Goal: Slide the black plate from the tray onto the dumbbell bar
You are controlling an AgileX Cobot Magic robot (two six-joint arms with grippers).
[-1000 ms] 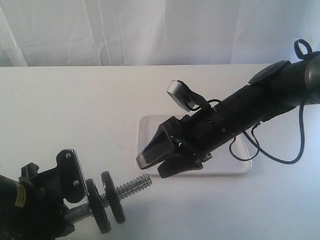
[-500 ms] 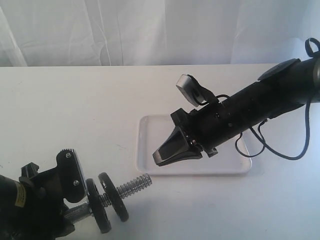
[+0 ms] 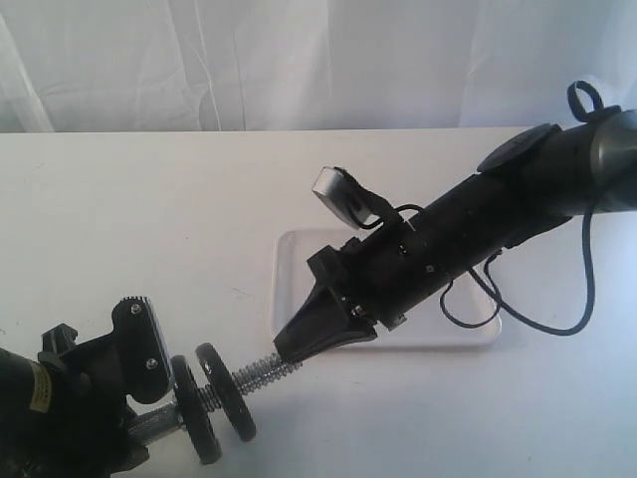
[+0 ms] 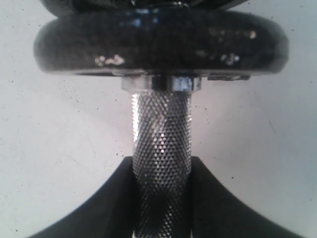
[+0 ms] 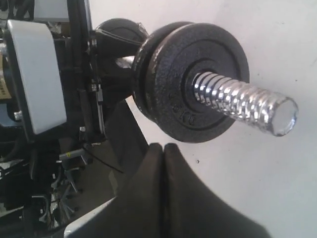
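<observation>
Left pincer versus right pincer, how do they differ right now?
The left pincer clamps the dumbbell bar at its knurled middle; the right pincer is shut tight on nothing. The left pincer sits low beside the plates; the right pincer points at the bar's threaded end from the tray side. Both are black.

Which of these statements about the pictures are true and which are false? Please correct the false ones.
1. The left pincer grips the bar at its rough middle part. True.
2. The right pincer is wide open. False: the right pincer is shut, with nothing between its jaws.
3. Two black plates sit on the bar. True.
4. The bar lies inside the tray. False: the bar is held outside the tray, its threaded end pointing toward the right pincer.
</observation>
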